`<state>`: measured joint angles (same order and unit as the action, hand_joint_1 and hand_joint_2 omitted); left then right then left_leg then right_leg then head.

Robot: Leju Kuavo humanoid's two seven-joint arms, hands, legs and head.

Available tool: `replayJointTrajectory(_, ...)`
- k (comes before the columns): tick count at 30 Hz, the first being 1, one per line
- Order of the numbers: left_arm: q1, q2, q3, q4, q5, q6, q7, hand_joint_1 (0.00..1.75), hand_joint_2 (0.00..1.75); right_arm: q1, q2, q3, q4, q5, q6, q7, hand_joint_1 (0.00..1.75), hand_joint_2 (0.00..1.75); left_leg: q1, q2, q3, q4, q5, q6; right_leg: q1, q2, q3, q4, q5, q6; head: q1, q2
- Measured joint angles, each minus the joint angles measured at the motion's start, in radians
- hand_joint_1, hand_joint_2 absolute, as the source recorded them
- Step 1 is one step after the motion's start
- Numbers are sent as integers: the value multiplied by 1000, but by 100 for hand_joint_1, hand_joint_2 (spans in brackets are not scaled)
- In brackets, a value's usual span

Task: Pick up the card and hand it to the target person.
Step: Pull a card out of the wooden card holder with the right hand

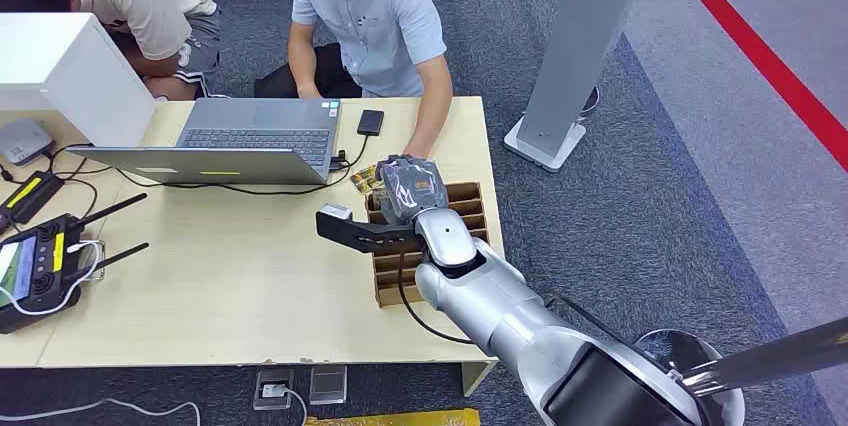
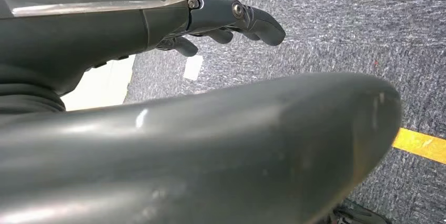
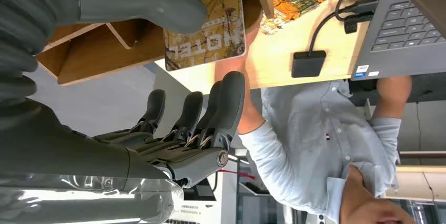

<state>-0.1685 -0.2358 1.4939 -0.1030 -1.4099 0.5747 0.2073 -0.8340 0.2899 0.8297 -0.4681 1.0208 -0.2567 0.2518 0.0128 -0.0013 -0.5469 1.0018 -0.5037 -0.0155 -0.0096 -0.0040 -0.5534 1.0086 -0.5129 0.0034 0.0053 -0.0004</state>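
Right hand (image 1: 408,189) fingers (image 3: 210,113) spread, empty, beside upright card (image 3: 206,24) slotted in wooden rack (image 1: 468,208).

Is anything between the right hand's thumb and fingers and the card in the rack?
No. In the right wrist view the card stands in the wooden rack with open space between it and the fingers.

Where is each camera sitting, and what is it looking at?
Head view: high on the robot, looking down at the table; its right arm reaches to the card rack.
Left wrist view: behind the left robot hand, facing carpet.
Right wrist view: behind the right robot hand, facing the card and a person.
Head and right wrist views share laptop, person.
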Motion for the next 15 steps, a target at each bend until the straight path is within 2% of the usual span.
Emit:
replayJointTrajectory(8,0,0,0,0,0,-1,-2,0,0,1,0,0,12,0,3,-4,96,175,0,0,0,0,0,0,0,0,0,0,0,0,0,0)
replayJointTrajectory(15,0,0,0,0,-1,-1,-2,0,0,1,0,0,21,0,-4,-9,123,175,0,0,0,0,0,0,0,0,0,0,0,0,0,0)
